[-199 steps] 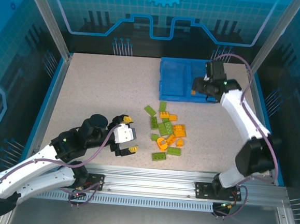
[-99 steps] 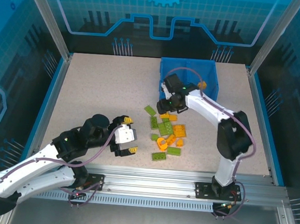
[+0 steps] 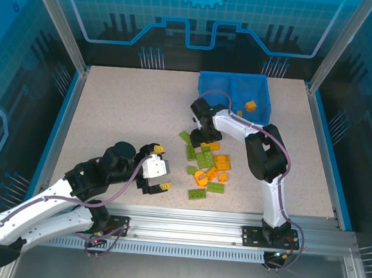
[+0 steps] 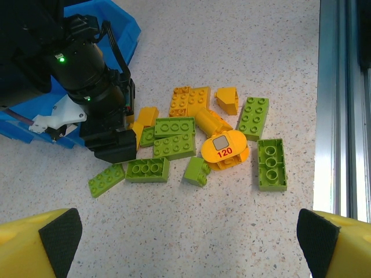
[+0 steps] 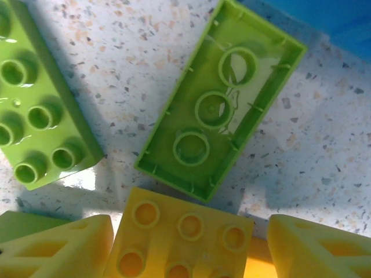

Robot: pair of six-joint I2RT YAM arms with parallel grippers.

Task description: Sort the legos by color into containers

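The blue bin (image 3: 233, 76) sat at the far side, two orange bricks (image 3: 250, 106) in its right compartment. The right arm (image 3: 262, 151) bent low, right gripper (image 3: 205, 138) at the far edge of the loose lime and orange legos (image 3: 207, 166) mid-table. Its wrist view showed jaws straddling a yellow-orange brick (image 5: 179, 240), grip unclear. The left gripper (image 3: 162, 168) hovered nearby, spread wide.

Overhead and wrist views, shared legos (image 3: 205, 160)

Legos (image 4: 174, 127) clustered (green, orange) near bin (image 4: 124, 35); left fingers (image 4: 52, 237) wide apart
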